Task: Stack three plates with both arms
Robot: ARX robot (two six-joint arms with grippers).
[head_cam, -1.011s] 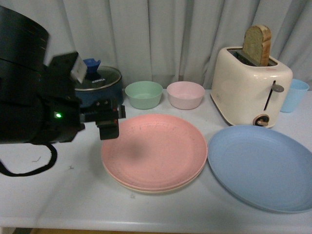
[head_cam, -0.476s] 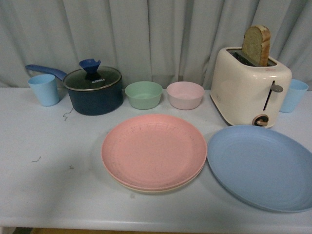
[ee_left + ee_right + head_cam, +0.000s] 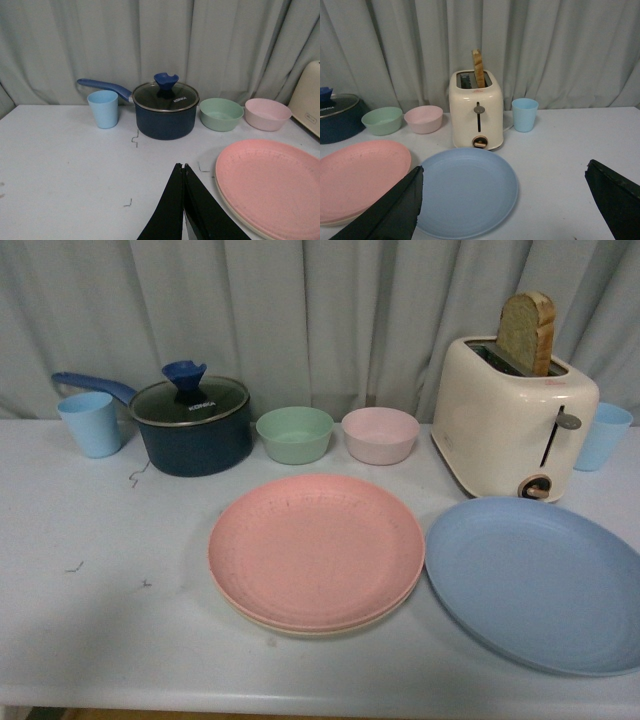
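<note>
Backdrop: a grey-green pleated curtain (image 3: pixel 330 320) is hung behind a white table (image 3: pixel 100 580).
Pink plate (image 3: pixel 315 548): it is stacked on the beige plate, near the middle of the table's front edge.
Beige plate (image 3: pixel 300 630): only its rim is seen under the pink one.
Blue plate (image 3: pixel 535 580): it is laid flat alone toward the front right corner, just beside the stack, with a narrow gap between.
Back edge: a lidded dark-blue pot (image 3: pixel 192 430), a green bowl (image 3: pixel 294 433), a pink bowl (image 3: pixel 380 434) and a cream toaster (image 3: pixel 510 425) holding a bread slice (image 3: pixel 527 332) are lined up, with a pale blue left cup (image 3: pixel 90 423) and right cup (image 3: pixel 603 435) at the ends.
Left gripper (image 3: pixel 183 170): its fingers are pressed together with nothing held, over bare table beside the pink plate.
Right gripper (image 3: pixel 504 172): its fingers are spread wide with nothing clasped, and the blue plate is seen between them.
</note>
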